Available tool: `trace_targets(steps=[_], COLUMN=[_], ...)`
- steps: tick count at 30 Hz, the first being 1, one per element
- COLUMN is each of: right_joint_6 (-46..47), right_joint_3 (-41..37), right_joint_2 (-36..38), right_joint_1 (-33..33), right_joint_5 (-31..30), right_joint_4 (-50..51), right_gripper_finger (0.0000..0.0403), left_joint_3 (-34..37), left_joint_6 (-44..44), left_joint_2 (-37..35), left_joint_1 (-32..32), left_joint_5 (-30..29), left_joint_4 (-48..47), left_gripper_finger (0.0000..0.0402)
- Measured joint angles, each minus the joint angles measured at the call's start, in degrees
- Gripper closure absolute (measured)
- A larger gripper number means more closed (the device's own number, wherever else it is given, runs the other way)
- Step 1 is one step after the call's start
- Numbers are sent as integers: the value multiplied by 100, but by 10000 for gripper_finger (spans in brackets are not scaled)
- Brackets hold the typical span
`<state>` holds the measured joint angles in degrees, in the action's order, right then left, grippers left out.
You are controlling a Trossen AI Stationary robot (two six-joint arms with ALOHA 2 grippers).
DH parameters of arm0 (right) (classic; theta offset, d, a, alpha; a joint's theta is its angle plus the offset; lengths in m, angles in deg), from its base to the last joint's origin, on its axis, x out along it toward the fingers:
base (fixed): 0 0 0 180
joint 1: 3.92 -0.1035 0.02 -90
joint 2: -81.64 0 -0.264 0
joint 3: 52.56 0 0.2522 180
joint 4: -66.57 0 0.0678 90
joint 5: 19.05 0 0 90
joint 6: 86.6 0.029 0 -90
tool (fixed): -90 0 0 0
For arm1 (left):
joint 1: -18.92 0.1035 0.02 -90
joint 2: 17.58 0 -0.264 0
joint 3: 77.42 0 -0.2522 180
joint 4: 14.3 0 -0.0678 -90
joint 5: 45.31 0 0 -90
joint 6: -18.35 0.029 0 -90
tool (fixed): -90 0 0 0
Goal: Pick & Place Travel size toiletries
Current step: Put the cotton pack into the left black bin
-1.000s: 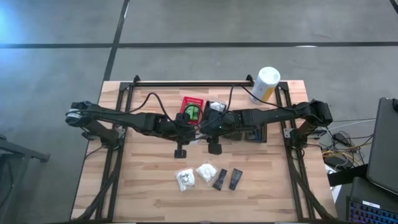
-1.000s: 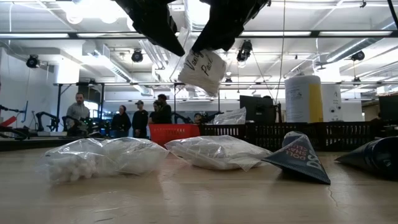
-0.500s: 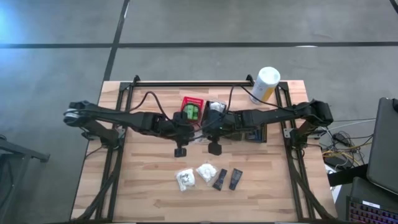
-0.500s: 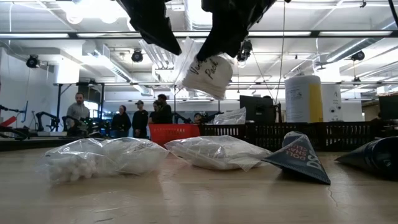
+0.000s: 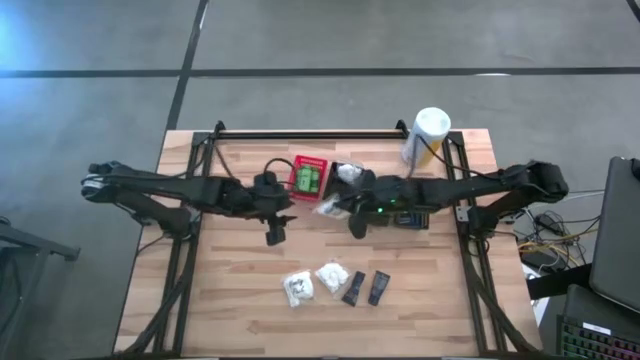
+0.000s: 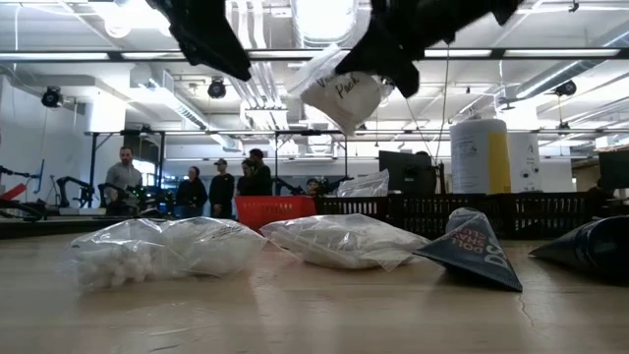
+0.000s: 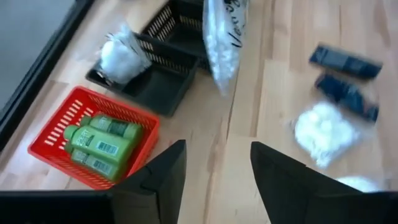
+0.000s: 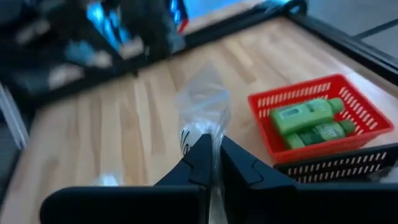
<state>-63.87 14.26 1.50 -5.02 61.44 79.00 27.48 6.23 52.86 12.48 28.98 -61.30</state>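
We saw the right gripper (image 8: 214, 163) clamped on a white pouch (image 6: 339, 90), held in the air near the red basket (image 5: 309, 175) and black basket (image 7: 163, 68). The left gripper (image 7: 214, 165) hung to its left, fingers apart, empty. Other pouches (image 5: 315, 283) and black tubes (image 5: 366, 287) lay on the near table (image 5: 230, 310)

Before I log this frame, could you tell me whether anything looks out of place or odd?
Nothing is spilled or damaged. The only unusual sight: a white pouch dangles in mid-air, pinched by the right gripper above the table, while the left gripper hangs open and empty beside it.
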Motion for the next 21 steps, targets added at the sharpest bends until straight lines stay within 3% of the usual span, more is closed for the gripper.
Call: trace_targets(steps=[10,16,21], right_joint_6=[1363,2076,2300], right_joint_3=[-1812,-2401,-2344], right_joint_2=[242,-352,-1080], right_joint_1=[1081,1687,1754], right_joint_5=[-281,-280,-284], right_joint_4=[-2899,-4422,-4854], right_gripper_finger=[389,388,390], left_joint_3=[858,1150,1281], left_joint_6=[-684,-758,-761], left_joint_2=[-1015,-1234,-1231], left_joint_1=[0,0,2], left_joint_5=[-440,-539,-538], left_joint_4=[1267,1597,1665], left_gripper_finger=[218,218,218])
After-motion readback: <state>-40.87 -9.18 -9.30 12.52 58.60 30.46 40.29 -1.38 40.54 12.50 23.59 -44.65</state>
